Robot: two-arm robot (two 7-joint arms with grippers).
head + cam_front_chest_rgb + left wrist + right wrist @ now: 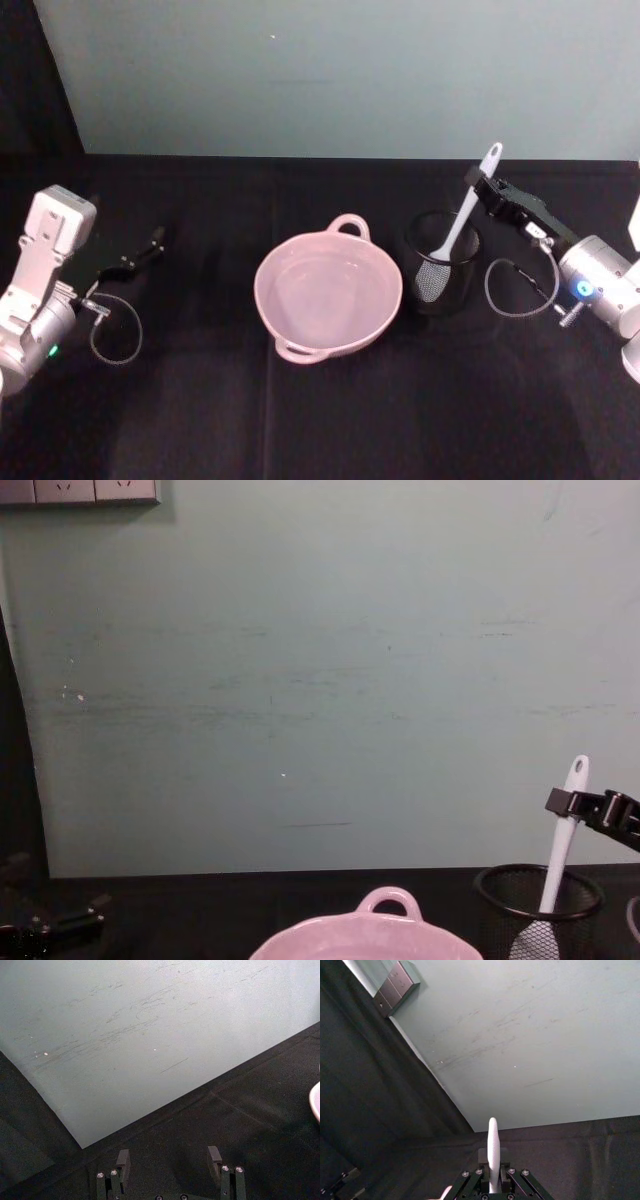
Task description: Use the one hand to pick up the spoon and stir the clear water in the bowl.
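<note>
The pale pink bowl (281,310) sits mid-table, its loop handle toward the wall; faint glints mark the clear water (330,285) inside. To its right, the white spoon (462,220) stands head-down in a black wire-mesh cup (443,262), leaning with its handle up. My right gripper (478,185) reaches in from the right and is shut on the spoon's upper handle. The right wrist view shows the handle (493,1145) clamped between the fingers. From the chest, the spoon (560,845) rises out of the cup (540,905) with the gripper (565,802) on it. My left gripper (150,245) rests open at the far left.
Black cloth covers the table up to a pale green wall behind. The mesh cup stands close beside the bowl's right rim. In the left wrist view the open fingers (122,1160) hang over bare cloth, with the bowl's edge (316,1102) at the side.
</note>
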